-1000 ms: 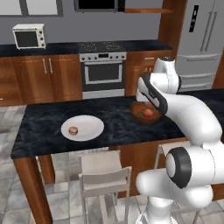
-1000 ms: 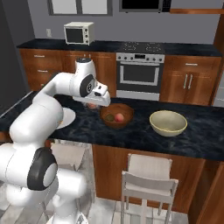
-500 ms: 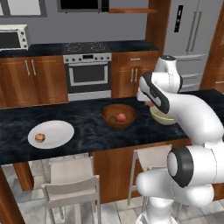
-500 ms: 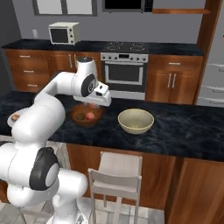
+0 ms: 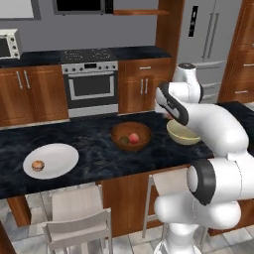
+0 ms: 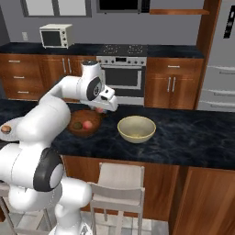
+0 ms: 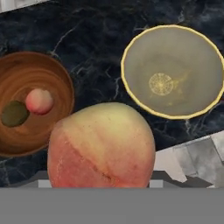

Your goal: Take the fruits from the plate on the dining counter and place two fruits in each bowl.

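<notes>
1. In the hand view a reddish-pink peach [image 7: 101, 145] sits right against the camera, clenched between the jaws; its lower edge is hidden behind the grey gripper body at the bottom of the view.
2. In the right base view the gripper [image 6: 102, 109] hangs above the table [image 6: 183, 137], over the gap between the two bowls, and a bit of the pink fruit shows under it.
3. The wooden bowl [image 7: 33, 87] stands on the black veined top and holds two fruits: a second reddish-pink peach [image 7: 39, 101] and a dark, olive-brown fruit [image 7: 14, 113], lying just beside each other.
4. The cream bowl [image 7: 173, 70], with a yellowish rim, stands near the wooden one, apart from it; only its own bare floor shows inside.
5. In the left base view the white plate [image 5: 59, 159] lies well apart from both bowls, toward the left end of the table, with one orange-tan fruit [image 5: 37, 165] on it.
6. Farther back, a steel oven [image 5: 91, 87] stands among wooden cabinets, and a toaster oven [image 6: 55, 36] sits on the rear worktop.
</notes>
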### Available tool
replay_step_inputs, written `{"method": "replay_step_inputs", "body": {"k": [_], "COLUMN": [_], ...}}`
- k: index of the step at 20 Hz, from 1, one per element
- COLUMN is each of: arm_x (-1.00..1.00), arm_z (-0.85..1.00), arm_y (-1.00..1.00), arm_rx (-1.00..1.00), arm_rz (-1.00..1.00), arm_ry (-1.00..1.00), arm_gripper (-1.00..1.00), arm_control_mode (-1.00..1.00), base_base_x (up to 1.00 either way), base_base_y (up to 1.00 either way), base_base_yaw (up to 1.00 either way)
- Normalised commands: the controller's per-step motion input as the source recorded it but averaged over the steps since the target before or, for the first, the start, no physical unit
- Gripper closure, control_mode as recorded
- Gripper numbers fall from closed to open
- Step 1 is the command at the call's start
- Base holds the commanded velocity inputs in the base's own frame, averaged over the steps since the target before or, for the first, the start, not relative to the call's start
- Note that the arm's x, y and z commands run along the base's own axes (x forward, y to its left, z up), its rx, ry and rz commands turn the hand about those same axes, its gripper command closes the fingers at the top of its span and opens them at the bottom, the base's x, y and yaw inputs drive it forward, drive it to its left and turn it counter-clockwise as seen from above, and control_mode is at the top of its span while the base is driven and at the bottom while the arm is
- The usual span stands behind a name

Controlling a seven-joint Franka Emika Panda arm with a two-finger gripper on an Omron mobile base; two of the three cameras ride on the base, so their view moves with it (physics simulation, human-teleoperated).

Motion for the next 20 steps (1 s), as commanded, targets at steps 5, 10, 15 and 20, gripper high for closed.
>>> {"method": "replay_step_inputs", "body": {"k": [5,10,15,20], "arm_x": [0.45,0.78,0.47,0.48], "arm_z": [-0.14,-0.06,-0.31,-0.49], "arm_y": [-0.59,-0.92,-0.71,-0.13], "arm_rx": [0.04,0.06,0.01,0.02], "arm_rz": [-0.30,-0.27,-0.16,-0.02], "arm_ry": [0.02,0.22,0.17,0.00], "arm_gripper": [1.00,1.00,1.00,1.00], "arm_control_mode": [-1.00,-1.00,-1.00,-1.00], "base_base_x": [0.00,0.00,0.00,0.00], "base_base_y": [0.00,0.00,0.00,0.00], "base_base_yaw": [0.00,0.00,0.00,0.00]}}
